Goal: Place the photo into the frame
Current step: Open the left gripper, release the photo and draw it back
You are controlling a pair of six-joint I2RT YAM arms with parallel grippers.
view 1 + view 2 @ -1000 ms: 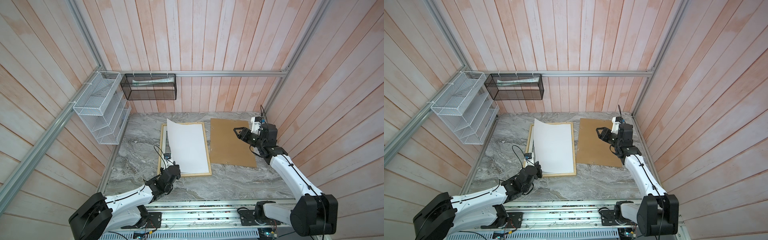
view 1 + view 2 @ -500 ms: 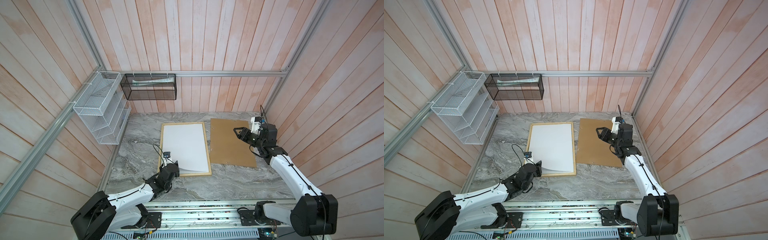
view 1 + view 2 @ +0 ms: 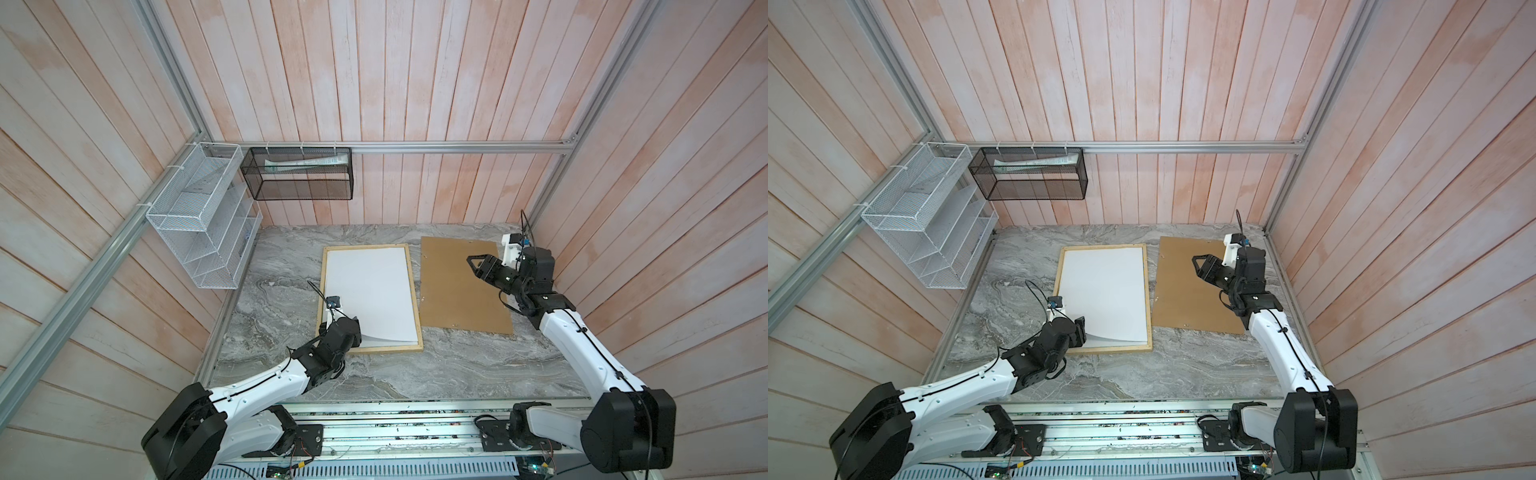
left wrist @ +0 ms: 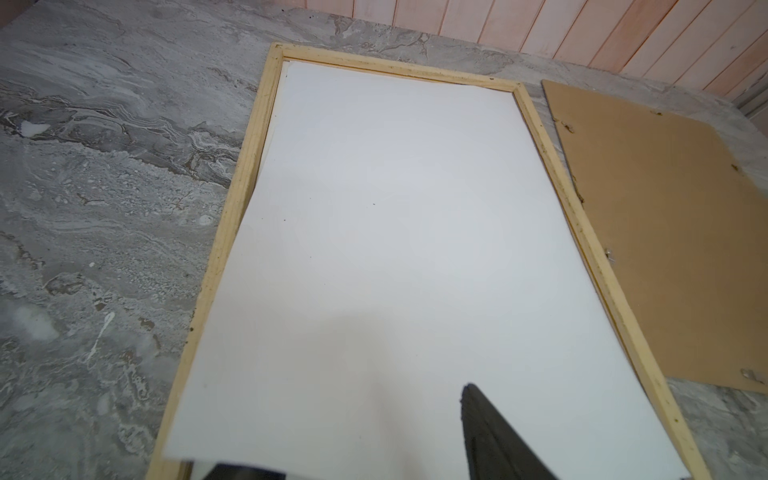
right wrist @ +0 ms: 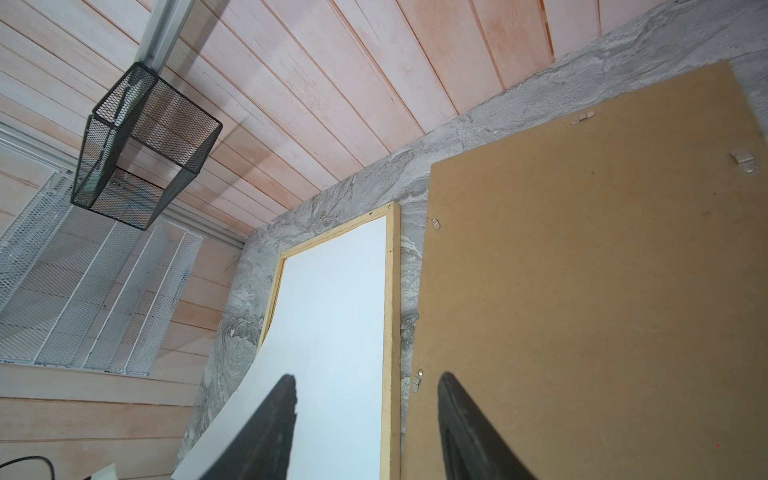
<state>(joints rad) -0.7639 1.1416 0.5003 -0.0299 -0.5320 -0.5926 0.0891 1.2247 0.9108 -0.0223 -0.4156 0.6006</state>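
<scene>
Left wrist view alone shows left tool [image 4: 345, 432] parted around the photo [image 4: 395, 228] corner; right tool [image 5: 368, 376] gapes empty.

The photo [image 4: 395, 249] is smooth, matt white paper. The frame [image 4: 232, 216] is pale bare wood with dark specks. The panel [image 3: 461, 286] is matt brown fibreboard with small shiny metal clips [image 5: 744, 160]. The desk [image 3: 282, 266] looks like smooth grey veined stone. The black basket [image 3: 299, 187] and white rack [image 3: 199, 232] are wire mesh.

White arm links [image 3: 257, 384], black joint housings [image 3: 183, 432], thin black cables [image 3: 582, 330], black tapered end effector fingers [image 5: 266, 428]
</scene>
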